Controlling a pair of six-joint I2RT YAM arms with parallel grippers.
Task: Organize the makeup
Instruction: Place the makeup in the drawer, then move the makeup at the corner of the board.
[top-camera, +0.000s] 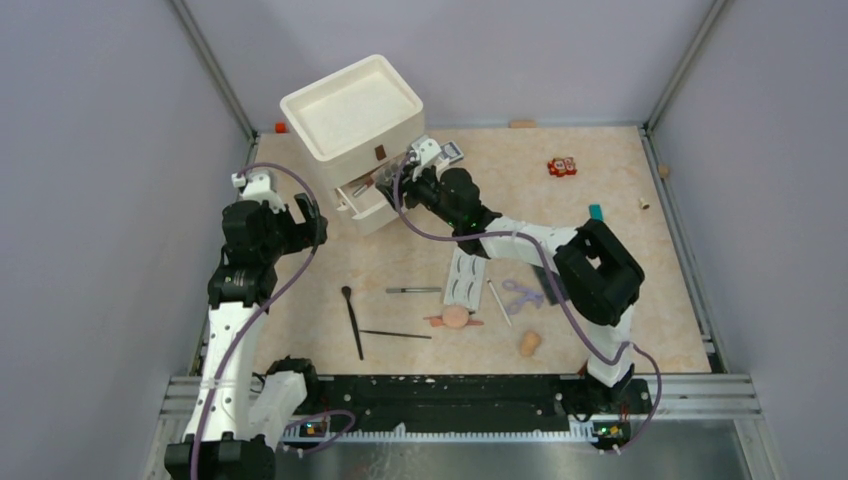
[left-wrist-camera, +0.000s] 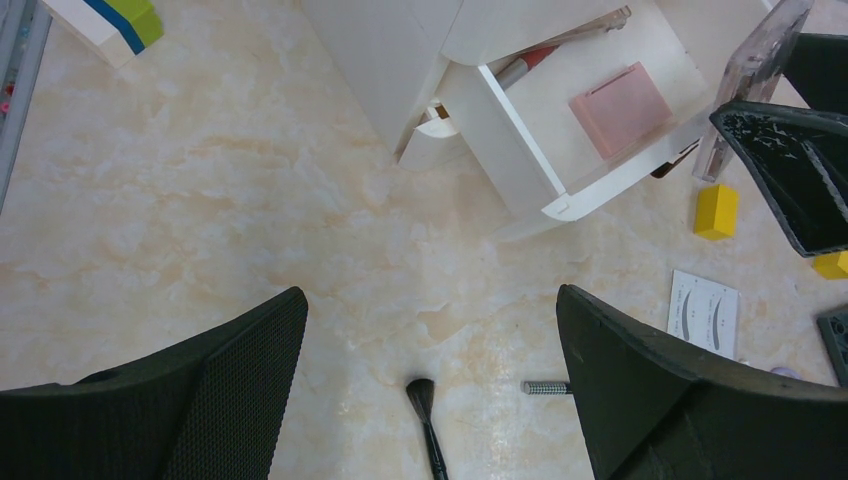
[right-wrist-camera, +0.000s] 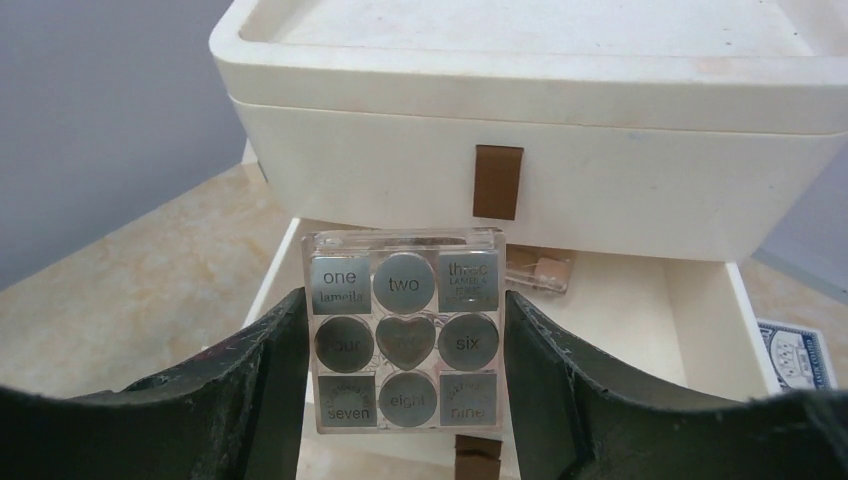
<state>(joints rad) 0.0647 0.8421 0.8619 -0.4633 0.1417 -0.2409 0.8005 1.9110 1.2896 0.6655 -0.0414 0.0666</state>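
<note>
Right claw (right-wrist-camera: 403, 312) is clamped partway shut on one clear nine-pan palette (right-wrist-camera: 403, 330), over the open drawer (right-wrist-camera: 640, 310) where one pink compact (left-wrist-camera: 620, 107) lies. Left claw (left-wrist-camera: 432, 298) gapes wide, empty. One lash card (top-camera: 465, 278) and one purple curler (top-camera: 522, 295) sit on the table (top-camera: 620, 180).

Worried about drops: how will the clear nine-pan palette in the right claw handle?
The palette looks like rigid clear plastic, so it probably won't flex in the right claw. Its glossy edges may slip if the squeeze loosens. Flat and square, it should rest in the open drawer without rolling.
</note>
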